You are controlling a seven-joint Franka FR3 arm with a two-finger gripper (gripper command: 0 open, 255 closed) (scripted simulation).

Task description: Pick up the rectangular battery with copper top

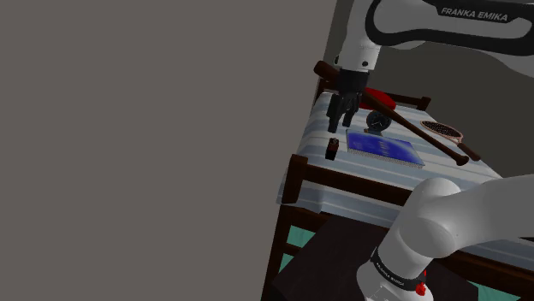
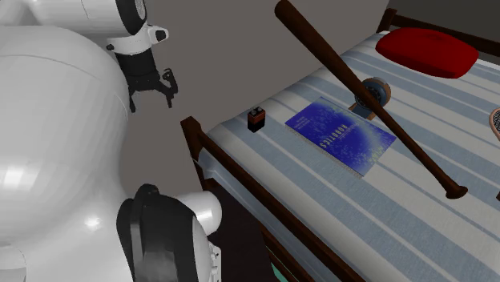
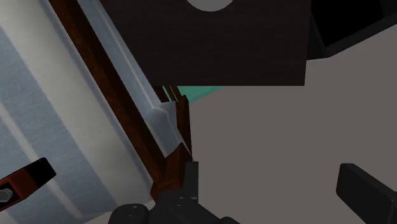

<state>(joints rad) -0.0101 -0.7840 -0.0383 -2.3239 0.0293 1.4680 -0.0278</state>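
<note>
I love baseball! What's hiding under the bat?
The bat crosses over a round dark object beside the blue book, on the striped bed. The parts directly beneath it are covered.

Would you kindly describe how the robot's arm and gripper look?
The arm has white rounded links with dark joints, white FRANKA EMIKA lettering on a dark band, and a small red part near its base. The gripper is all black, with two fingers.

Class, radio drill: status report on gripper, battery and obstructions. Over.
Gripper open, empty, hovering off the bed corner. Battery upright near that corner, untouched. Blue book and bat lie apart from it, not blocking.
</note>
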